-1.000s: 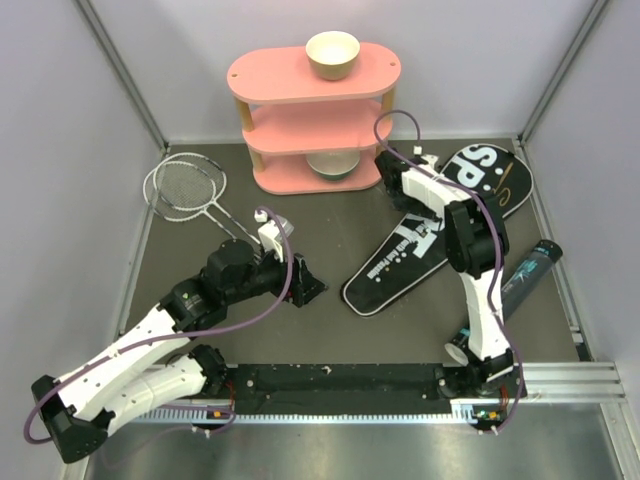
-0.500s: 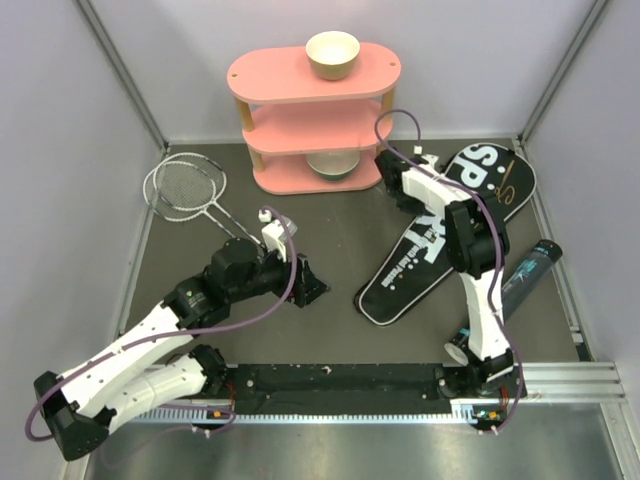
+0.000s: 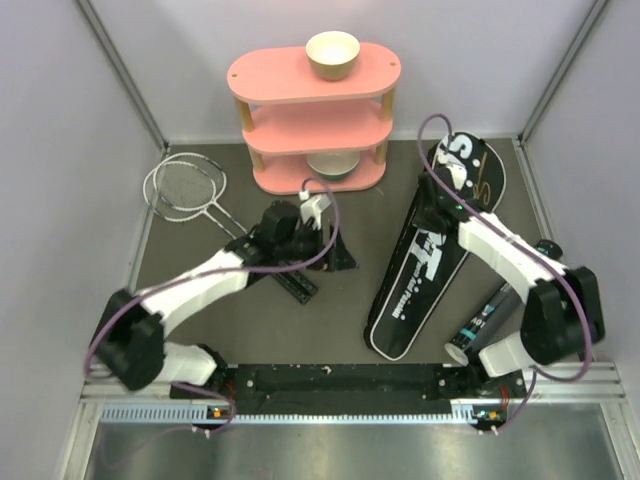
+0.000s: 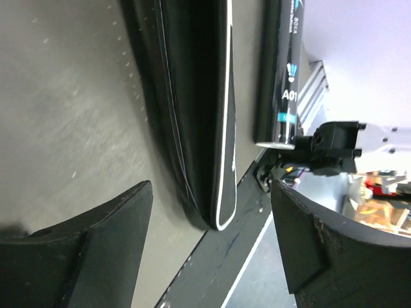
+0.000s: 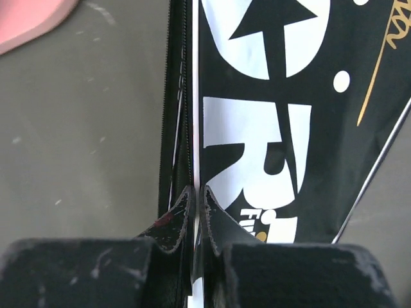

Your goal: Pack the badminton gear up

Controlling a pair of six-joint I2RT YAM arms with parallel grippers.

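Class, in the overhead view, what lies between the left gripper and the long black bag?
Nothing: in the top external view, only bare dark table separates the left gripper from the bag.

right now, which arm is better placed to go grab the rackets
Left. Its claw is open and empty, and the rackets lie at the far left, on its side. The right claw is shut on the edge of the bag, far from them.

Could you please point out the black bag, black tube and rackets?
black bag (image 3: 420, 262): top view, its lettered middle.
black tube (image 3: 485, 322): top view, its lower body.
rackets (image 3: 184, 186): top view, the heads' strings.
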